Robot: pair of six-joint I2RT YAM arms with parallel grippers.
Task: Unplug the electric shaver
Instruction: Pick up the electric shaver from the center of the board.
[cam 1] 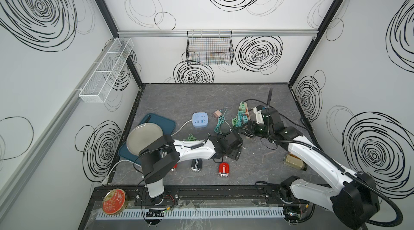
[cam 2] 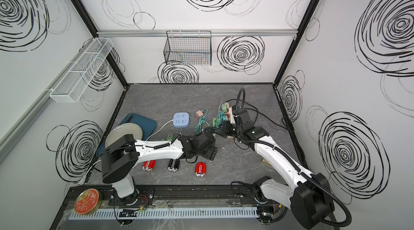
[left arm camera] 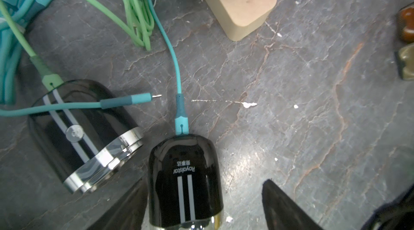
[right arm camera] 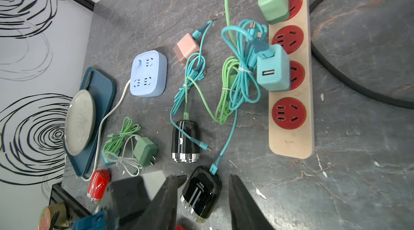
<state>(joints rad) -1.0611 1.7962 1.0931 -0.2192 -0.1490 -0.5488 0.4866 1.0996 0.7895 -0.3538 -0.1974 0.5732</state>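
black shaver [left arm camera: 185, 181] with teal cable [left arm camera: 177, 72], inside the wide-open left claw [left arm camera: 205, 180]

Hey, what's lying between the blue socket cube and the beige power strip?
In the right wrist view, a pink adapter and teal and green cable bundles lie between the cube and the strip.

**Legible markings**

1. Black shaver [left arm camera: 186, 181], lower centre of the left wrist view: the brand "Royalstar" is printed in white on the casing above two white stripes. It reads upside down in the frame, with small Chinese characters beside it.
2. The same shaver [right arm camera: 201, 193], lower centre of the right wrist view: print too small to read.
3. Round red tin [cam 1: 114, 202], lower left in a top view: gold decoration, illegible.
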